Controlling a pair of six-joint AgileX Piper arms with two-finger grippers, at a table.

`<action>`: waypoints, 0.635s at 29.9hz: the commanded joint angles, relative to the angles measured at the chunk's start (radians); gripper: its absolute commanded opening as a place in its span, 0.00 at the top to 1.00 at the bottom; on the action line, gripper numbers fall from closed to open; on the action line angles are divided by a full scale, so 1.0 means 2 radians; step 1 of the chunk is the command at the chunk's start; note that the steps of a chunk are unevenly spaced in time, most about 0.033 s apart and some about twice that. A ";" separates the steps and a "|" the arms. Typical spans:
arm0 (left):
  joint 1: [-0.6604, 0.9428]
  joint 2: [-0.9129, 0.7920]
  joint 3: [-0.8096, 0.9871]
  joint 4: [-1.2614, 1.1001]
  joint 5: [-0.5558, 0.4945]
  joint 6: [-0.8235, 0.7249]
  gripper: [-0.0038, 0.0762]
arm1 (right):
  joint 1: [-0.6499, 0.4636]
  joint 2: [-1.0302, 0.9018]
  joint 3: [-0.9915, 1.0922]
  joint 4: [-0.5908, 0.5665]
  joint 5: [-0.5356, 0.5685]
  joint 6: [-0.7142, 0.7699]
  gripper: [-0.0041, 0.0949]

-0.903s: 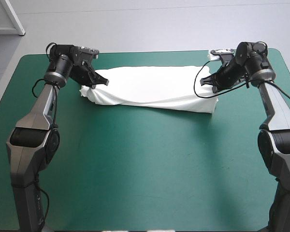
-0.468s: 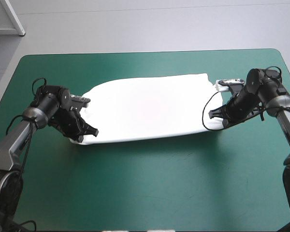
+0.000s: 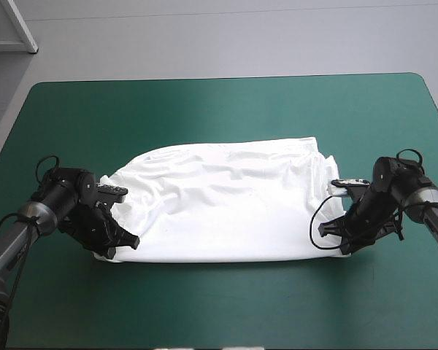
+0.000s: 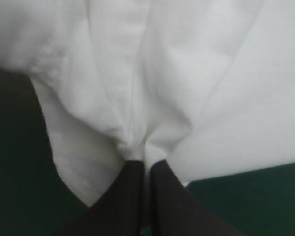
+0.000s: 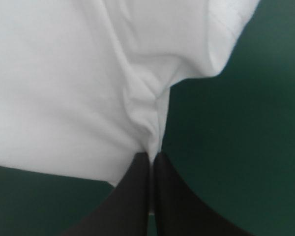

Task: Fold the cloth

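You are holding the T-shirt (image 3: pixel 219 208) at both ends. The left gripper (image 3: pixel 126 241) is clamping the near left corner and the right gripper (image 3: pixel 330 232) is clamping the near right one. In each wrist view the black fingers are meeting almost tip to tip, with a gathered pleat of white fabric caught between them. The cloth is lying across the middle of the teal-green cover (image 3: pixel 219 109), roughly centred between the table's side edges. Both grippers are sitting low beside it.

Here is what is worrying me. Each grip is biting only a small bunch at the very fingertips, so if you are pulling the arms apart or moving one faster than the other, a corner is likely to be slipping free. The near edge would then be skewing. The upper surface is also looking puffed and rippled (air or loose layers under it, I am guessing). Letting go now risks setting creases into the fold.

The long axis is running left to right, parallel to the table's near edge. The straight edge is facing you and the rounded edge is facing away. I cannot tell which end is carrying the collar.
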State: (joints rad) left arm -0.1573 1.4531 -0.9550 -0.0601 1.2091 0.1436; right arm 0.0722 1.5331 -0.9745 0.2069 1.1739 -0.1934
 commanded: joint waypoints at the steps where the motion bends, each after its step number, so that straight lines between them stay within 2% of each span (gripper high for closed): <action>1: -0.002 -0.018 -0.008 0.001 0.041 -0.004 0.92 | -0.001 -0.019 0.004 0.021 -0.011 -0.029 0.92; 3: -0.002 -0.018 -0.008 0.000 0.043 -0.004 0.82 | -0.001 -0.020 0.004 0.040 -0.014 -0.042 0.78; 5: -0.002 -0.018 -0.008 -0.006 0.043 -0.004 0.70 | -0.001 -0.023 0.004 0.052 -0.026 -0.048 0.60; 7: -0.002 -0.018 -0.008 -0.017 0.043 -0.004 0.52 | -0.001 -0.024 0.000 0.055 -0.039 -0.048 0.41; 9: -0.002 -0.018 -0.008 -0.020 0.043 -0.004 0.35 | -0.001 -0.024 -0.009 0.055 -0.046 -0.048 0.29; 11: -0.002 -0.018 -0.010 -0.020 0.043 -0.003 0.23 | -0.001 -0.024 -0.024 0.055 -0.047 -0.048 0.25; 12: -0.002 -0.018 -0.013 -0.020 0.042 -0.003 0.21 | -0.001 -0.024 -0.035 0.054 -0.047 -0.045 0.25; 16: -0.002 -0.020 -0.043 -0.020 0.029 -0.009 0.22 | -0.001 -0.024 -0.088 0.054 -0.043 -0.037 0.25; 19: -0.001 -0.037 -0.070 -0.014 -0.008 -0.009 0.22 | -0.001 -0.024 -0.126 0.054 -0.035 -0.029 0.25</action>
State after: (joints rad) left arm -0.1573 1.4418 -1.0276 -0.0816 1.2115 0.1392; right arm 0.0722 1.5235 -1.1368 0.2956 1.0906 -0.2597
